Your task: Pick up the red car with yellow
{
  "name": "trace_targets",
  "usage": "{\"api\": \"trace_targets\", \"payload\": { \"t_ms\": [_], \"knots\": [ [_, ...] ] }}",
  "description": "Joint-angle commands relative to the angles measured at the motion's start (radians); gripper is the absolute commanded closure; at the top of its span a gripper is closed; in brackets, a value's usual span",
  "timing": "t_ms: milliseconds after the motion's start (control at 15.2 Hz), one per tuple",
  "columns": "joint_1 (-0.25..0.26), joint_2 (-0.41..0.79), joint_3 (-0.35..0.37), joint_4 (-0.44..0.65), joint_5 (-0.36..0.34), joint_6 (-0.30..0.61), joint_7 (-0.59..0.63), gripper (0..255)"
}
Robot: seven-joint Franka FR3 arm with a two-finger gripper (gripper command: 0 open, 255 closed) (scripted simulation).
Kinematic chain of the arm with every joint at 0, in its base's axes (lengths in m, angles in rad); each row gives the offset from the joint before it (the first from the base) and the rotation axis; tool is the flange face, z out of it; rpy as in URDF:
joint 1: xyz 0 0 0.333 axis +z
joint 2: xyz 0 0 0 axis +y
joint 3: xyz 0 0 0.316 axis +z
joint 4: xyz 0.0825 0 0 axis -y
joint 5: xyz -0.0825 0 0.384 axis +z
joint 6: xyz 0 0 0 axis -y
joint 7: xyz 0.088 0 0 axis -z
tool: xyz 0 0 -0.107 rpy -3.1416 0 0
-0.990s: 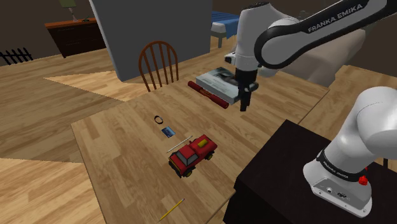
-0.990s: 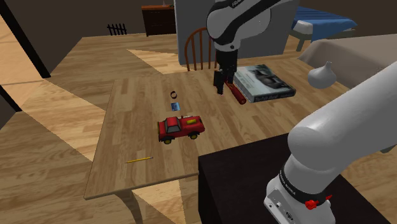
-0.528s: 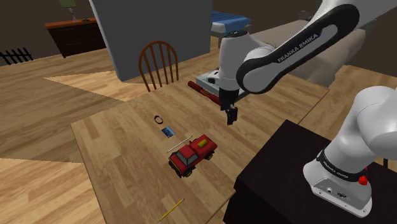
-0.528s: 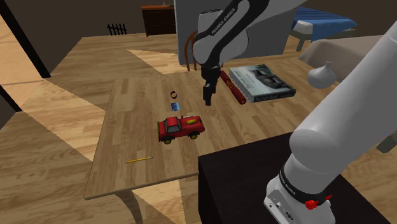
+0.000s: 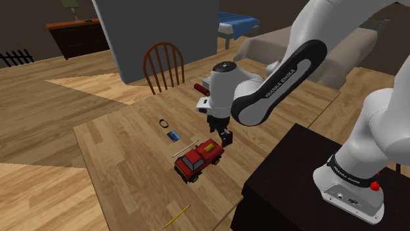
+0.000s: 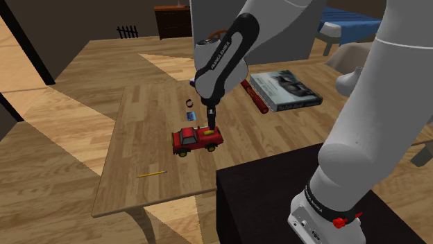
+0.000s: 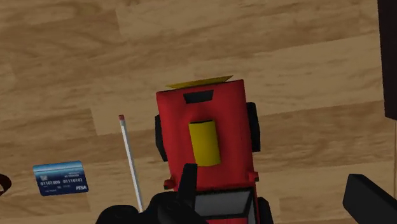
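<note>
**Gripper state.** The gripper [image 5: 225, 136] has its fingers spread wide and holds nothing. It hangs directly over the red car [image 5: 198, 159], at the end that carries the yellow part [image 7: 205, 141]. Whether a fingertip touches the car cannot be told. In the wrist view, one finger [image 7: 186, 186] overlaps the car body. The other finger sits well off to the side over bare wood, so the car is not centred between them.

**Location of the red car.** It stands upright on its wheels on the wooden table [image 5: 125, 164], near the table edge that faces the dark stand [image 5: 296, 170].

**Surrounding items.**
- A thin white stick with a red tip [image 7: 130, 159] lies just beside the car and roughly parallel to it, on the side of the overlapping finger.
- A blue card [image 7: 60, 177] lies flat near the stick, farther from the car.
- A black ring [image 5: 163, 123] lies beyond the card.
- A yellow pencil [image 5: 177, 215] lies well apart from the car, toward the shoulder view's lower edge.
- A book [image 6: 286, 90] and a dark red cylinder [image 6: 255, 97] lie just beside each other, well apart from the car.
- A wooden chair [image 5: 164, 65] stands at the table's far edge.
</note>
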Motion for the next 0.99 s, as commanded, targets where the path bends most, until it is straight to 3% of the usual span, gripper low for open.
{"api": "trace_targets", "payload": {
  "t_ms": [0, 198, 858, 924],
  "knots": [
    [0.019, 0.08, 0.011, 0.032, -0.04, 0.057, -0.019, 0],
    [0.05, 0.179, 0.017, 0.072, -0.106, 0.126, -0.043, 0],
    [0.081, 0.286, -0.024, 0.092, -0.159, 0.212, 0.002, 0],
    [0.081, 0.287, -0.024, 0.093, -0.159, 0.212, 0.002, 255]
  ]
}}
